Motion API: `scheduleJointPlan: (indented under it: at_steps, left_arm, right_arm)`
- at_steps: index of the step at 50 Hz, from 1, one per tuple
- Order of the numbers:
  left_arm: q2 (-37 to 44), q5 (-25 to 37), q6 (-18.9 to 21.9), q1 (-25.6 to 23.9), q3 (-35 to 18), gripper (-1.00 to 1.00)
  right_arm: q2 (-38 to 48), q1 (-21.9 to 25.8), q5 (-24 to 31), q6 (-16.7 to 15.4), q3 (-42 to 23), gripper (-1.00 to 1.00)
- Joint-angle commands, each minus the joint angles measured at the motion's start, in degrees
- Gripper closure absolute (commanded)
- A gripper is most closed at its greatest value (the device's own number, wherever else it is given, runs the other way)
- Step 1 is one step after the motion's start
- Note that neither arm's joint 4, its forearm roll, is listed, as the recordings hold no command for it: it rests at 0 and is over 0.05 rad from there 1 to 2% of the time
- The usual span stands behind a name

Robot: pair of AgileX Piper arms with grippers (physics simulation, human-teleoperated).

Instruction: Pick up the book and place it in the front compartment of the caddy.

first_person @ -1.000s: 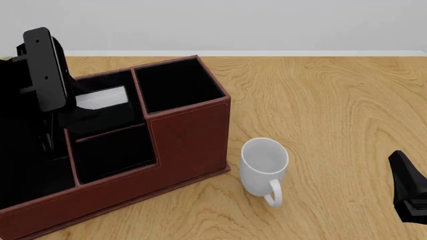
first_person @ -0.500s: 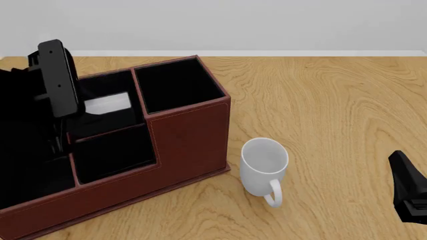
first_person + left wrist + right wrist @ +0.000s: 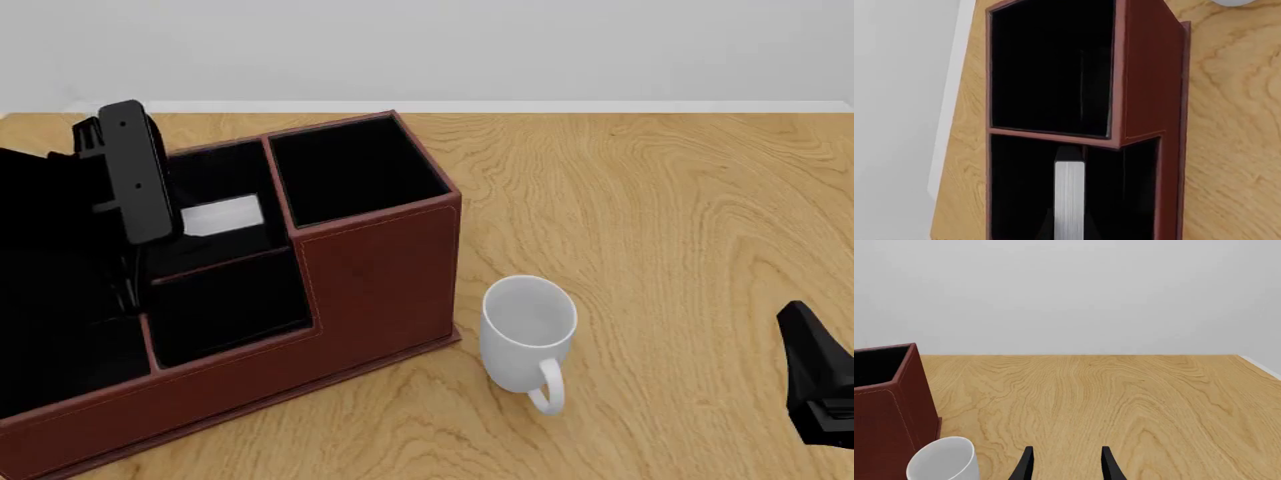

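The reddish-brown caddy (image 3: 380, 270) stands at the left of the table. The book (image 3: 1069, 195) shows its pale page edge in the left wrist view, upright between the fingers of my left gripper (image 3: 1069, 234), which is shut on it. In the front view the book (image 3: 222, 217) sits low inside the back left compartment, behind the low reddish bar (image 3: 220, 263). My black left arm (image 3: 134, 175) hides the book's left part. My right gripper (image 3: 1067, 467) is open and empty, low over the wood beside the mug, and it shows in the front view at the lower right (image 3: 817, 385).
A white mug (image 3: 527, 335) stands upright just right of the caddy's front corner, and its rim shows in the right wrist view (image 3: 944, 460). A wider black cell (image 3: 354, 170) lies right of the book's cell, and a lower-walled cell (image 3: 227, 310) in front of it.
My left arm has moved right and a little down over the caddy, carrying the book with it. Less of the pale page edge shows now. The right arm and mug have not moved.
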Motion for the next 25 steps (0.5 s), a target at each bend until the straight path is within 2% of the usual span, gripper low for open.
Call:
scheduleJointPlan:
  at_steps: [1,25]
  left_arm:
    - [0.62,-2.28,1.55,0.66,0.78,1.00]
    - [0.48,-2.40,1.65,0.55,1.20,1.00]
  right_arm:
    - [-0.02,0.01,0.01,0.00,0.00,-1.00]
    - [0.01,0.01,-0.01,-0.01,0.00,-1.00]
